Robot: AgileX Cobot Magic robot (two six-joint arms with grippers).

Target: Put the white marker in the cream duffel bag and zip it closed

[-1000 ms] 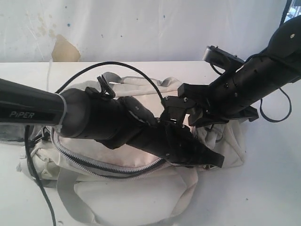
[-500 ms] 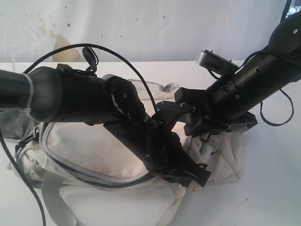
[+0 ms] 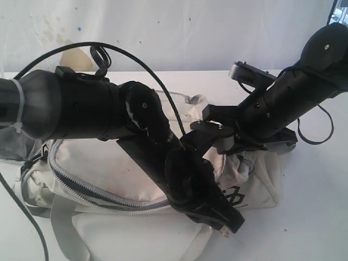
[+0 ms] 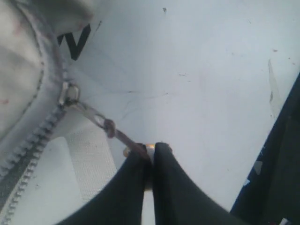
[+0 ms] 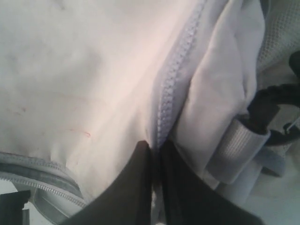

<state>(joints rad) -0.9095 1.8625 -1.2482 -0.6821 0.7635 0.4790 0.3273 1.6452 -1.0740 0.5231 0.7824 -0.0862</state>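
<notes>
Since a second ago the black left arm (image 3: pixel 81 109) has swung forward. It has carried its fingers toward the front right corner of the large, soft cream fabric duffel bag (image 3: pixel 103 168), and the grey zipper line behind them still looks mostly open. The bag lies slumped on the white desk (image 3: pixel 315 206). It is limp, light cloth that I expect would bunch and slide under a tug, so it wants one hold on the fabric by the seam and one on the tab. The black right arm (image 3: pixel 288 98) slants down from the far right, and the right fingers (image 5: pixel 133 187) are pinched tight on a fold beside the zipper teeth (image 5: pixel 171 79). The left fingers (image 4: pixel 129 192) are clamped on the metal zipper pull (image 4: pixel 101 123), its chain taut. The slim white marker is nowhere in view, so it is probably inside the bag.
</notes>
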